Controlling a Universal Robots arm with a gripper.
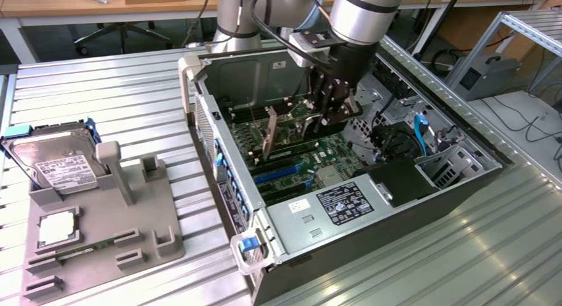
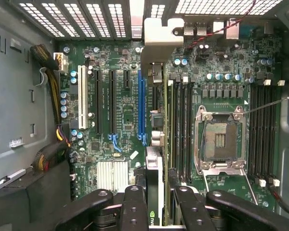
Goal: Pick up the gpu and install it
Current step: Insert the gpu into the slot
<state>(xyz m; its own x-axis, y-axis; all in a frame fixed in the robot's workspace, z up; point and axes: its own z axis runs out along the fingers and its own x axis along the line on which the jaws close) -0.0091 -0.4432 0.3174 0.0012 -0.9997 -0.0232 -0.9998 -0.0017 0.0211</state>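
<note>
I hold the gpu [image 2: 154, 166] on edge inside the open computer case [image 1: 230, 154], above the green motherboard [image 2: 125, 120]. Its pale metal bracket [image 2: 156, 41] points at the case's vented rear wall. My gripper [image 2: 156, 195] is shut on the card, with black fingers [image 2: 135, 202] on either side of it. The card lines up close beside the long blue slot [image 2: 141, 106]; whether its lower edge touches the board is hidden. In the exterior view the gripper [image 1: 332, 112] reaches down into the case, and the gpu's bracket [image 1: 270, 129] stands upright just towards that view's left.
Memory slots [image 2: 180, 125] and the bare CPU socket [image 2: 220, 139] lie beside the card. Cable bundles [image 2: 50, 149] run along one case wall. Outside the case, on the exterior view's left, a grey fixture [image 1: 114, 220] holds a hard drive [image 1: 52, 162] and a memory stick [image 1: 83, 248].
</note>
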